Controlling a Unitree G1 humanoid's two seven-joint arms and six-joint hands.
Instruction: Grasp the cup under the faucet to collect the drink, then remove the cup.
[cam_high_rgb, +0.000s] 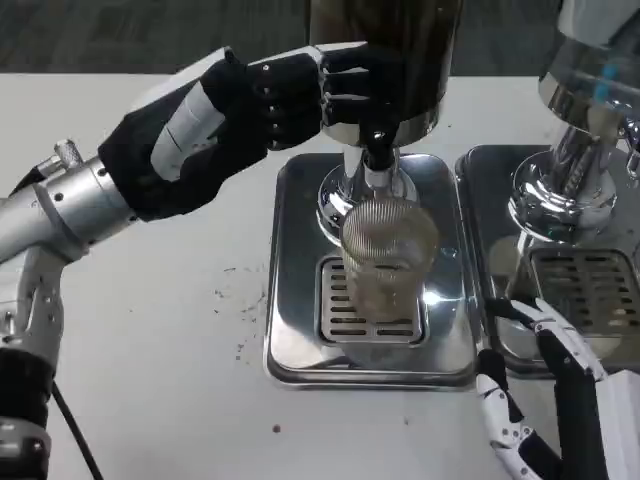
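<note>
Two hands frame it: the left hand (265, 105) has its fingers spread open near the black faucet (377, 143). Beneath stands a clear ribbed cup (388, 260) on the slotted drip tray (300, 330). The right hand (540, 395) waits with fingers apart, just beside the tray.

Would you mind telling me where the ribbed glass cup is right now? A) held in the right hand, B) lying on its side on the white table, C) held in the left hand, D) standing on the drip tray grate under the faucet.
D: the cup stands upright on the drip tray grate beneath the faucet, with neither hand gripping it.
</note>
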